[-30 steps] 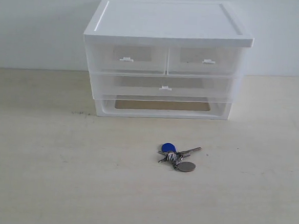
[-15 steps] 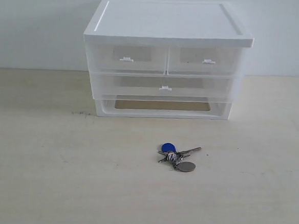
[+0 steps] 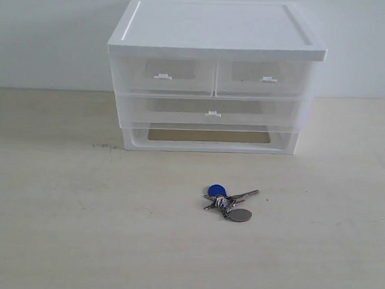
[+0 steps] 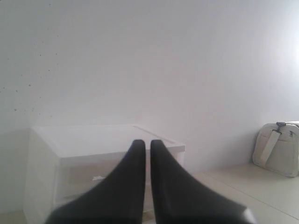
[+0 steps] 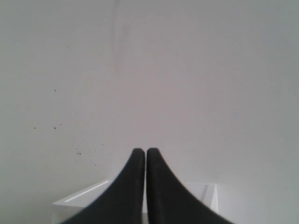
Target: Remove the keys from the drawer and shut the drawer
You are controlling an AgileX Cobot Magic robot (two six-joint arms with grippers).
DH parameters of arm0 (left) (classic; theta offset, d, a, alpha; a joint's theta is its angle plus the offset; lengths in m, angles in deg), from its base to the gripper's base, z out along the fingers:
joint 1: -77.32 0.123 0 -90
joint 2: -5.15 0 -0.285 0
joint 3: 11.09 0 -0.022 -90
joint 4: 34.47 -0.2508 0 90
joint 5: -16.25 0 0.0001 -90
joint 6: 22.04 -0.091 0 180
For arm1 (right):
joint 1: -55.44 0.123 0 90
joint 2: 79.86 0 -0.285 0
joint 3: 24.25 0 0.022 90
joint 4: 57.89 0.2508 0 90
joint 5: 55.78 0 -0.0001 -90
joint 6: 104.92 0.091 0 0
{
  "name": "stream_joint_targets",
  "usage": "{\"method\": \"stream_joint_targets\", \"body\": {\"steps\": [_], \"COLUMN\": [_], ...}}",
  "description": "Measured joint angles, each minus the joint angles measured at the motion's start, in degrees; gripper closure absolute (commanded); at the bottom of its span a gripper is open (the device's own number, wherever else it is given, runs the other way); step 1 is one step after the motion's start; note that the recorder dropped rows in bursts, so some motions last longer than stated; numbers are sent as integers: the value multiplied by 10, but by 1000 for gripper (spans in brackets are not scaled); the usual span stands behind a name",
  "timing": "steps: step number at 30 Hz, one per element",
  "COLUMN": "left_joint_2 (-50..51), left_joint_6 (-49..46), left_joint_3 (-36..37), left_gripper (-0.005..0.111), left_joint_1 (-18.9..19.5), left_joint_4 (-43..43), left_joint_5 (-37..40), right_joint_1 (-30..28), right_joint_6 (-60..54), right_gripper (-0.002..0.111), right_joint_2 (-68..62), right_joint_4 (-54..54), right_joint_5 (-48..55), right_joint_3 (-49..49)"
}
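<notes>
The keys (image 3: 227,201), silver on a ring with a blue tag and a grey disc, lie on the pale table in front of the white cabinet (image 3: 217,27). The wide translucent drawer (image 3: 208,112) with its small centre tab sits pushed in, flush with the cabinet front. Neither arm shows in the exterior view. In the left wrist view my left gripper (image 4: 143,142) is shut and empty, raised and facing the cabinet (image 4: 93,142). My right gripper (image 5: 142,151) is shut on nothing, with the cabinet top (image 5: 88,193) low behind it.
Two half-width drawers (image 3: 168,73) sit above the wide one, and an open slot (image 3: 209,136) lies below it. A white wall runs behind the cabinet. A pale bag (image 4: 278,147) rests on a surface far off to one side.
</notes>
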Motion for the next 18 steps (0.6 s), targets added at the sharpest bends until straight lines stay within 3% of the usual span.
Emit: {"method": "stream_joint_targets", "body": {"steps": [7, 18], "left_joint_2": [0, -10], "left_joint_6": [0, 71], "left_joint_3": [19, 77], "left_gripper": [102, 102], "left_joint_1": [9, 119], "left_joint_4": [-7, -171], "left_joint_5": [-7, -12], "right_joint_1": [0, 0], "right_joint_6": [0, 1], "right_gripper": [108, 108], "right_joint_2": [0, 0], "right_joint_4": [0, 0], "right_joint_5": [0, 0], "right_joint_3": [0, 0]}}
